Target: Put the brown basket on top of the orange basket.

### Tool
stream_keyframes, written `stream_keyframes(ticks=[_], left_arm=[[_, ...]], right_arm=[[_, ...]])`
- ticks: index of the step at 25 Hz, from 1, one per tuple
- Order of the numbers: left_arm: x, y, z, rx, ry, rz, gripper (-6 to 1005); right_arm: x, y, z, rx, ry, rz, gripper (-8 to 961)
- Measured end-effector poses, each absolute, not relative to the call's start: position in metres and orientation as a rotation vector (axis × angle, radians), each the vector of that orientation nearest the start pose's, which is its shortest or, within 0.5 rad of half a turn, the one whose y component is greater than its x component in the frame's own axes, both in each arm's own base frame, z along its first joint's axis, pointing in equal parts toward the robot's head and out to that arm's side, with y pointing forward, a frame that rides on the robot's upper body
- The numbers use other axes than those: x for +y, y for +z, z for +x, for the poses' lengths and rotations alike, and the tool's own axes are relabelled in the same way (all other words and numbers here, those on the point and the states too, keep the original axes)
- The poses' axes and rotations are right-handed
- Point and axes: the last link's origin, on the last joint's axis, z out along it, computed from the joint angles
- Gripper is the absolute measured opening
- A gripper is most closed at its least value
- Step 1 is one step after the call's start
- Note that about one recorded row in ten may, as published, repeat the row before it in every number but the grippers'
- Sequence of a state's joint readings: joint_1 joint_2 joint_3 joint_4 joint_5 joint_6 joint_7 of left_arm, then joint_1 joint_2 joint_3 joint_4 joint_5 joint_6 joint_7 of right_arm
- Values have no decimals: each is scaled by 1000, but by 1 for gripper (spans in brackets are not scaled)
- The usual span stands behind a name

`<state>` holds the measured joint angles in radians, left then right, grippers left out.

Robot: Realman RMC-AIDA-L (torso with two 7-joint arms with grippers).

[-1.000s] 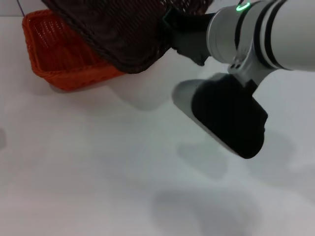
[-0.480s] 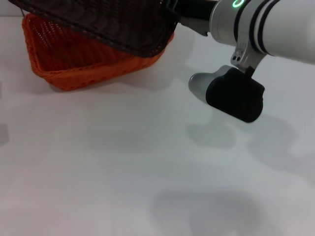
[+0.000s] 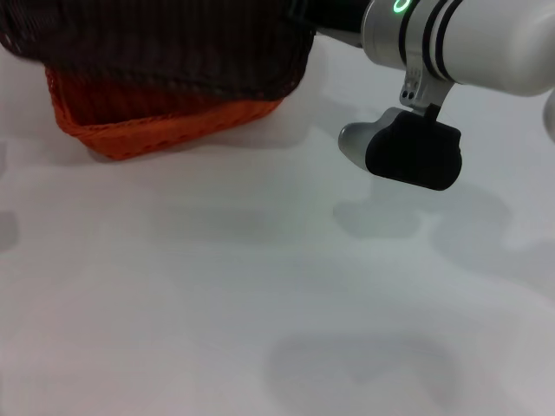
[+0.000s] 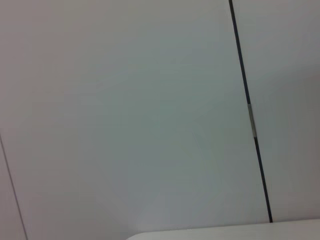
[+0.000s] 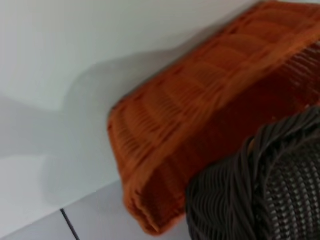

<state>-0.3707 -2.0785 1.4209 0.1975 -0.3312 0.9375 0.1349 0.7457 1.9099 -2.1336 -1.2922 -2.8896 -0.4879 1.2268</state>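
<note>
The brown basket (image 3: 173, 43) lies over the orange basket (image 3: 156, 130) at the far left of the white table, covering most of its opening; only the orange front wall and rim show beneath. My right gripper (image 3: 316, 17) is at the brown basket's right end, at the top edge of the head view, and holds it there. The right wrist view shows the orange basket's side (image 5: 200, 115) with the brown basket's braided rim (image 5: 270, 190) close in front of it. My left gripper is out of view.
My right arm's white forearm (image 3: 468, 39) and a dark housing (image 3: 412, 154) hang over the table's far right. The white table (image 3: 260, 286) stretches toward me. The left wrist view shows only a pale floor with dark seams and the white table's edge.
The right arm has carried the brown basket to the left and down, from tilted beside the orange basket to lying over it. The arm's dark housing rose and swung back.
</note>
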Motion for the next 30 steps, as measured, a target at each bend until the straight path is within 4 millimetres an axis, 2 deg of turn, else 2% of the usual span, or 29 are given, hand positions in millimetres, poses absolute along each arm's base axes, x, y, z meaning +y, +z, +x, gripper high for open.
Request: stream_keyframes(ticks=[4, 9, 15, 17, 25, 28, 30], left_arm=[[327, 40, -396, -577, -291, -1329, 692], [327, 38, -396, -602, -306, -1333, 692], [327, 37, -398, -622, -313, -1328, 692], [327, 37, -398, -623, -312, -1328, 692], [331, 36, -395, -626, -314, -1339, 691], [335, 34, -392, -618, -313, -1353, 691], [336, 34, -392, -617, -310, -1357, 691]], right_arm=[[414, -69, 79, 2737, 1170, 2038, 267], [420, -71, 81, 2694, 1125, 2169, 278], [437, -68, 100, 2658, 1208, 2152, 291], [437, -68, 100, 2662, 1201, 2165, 295], [424, -60, 88, 2675, 1078, 2374, 435], [411, -55, 92, 2588, 1051, 2493, 487], [406, -54, 95, 2548, 1053, 2515, 602]])
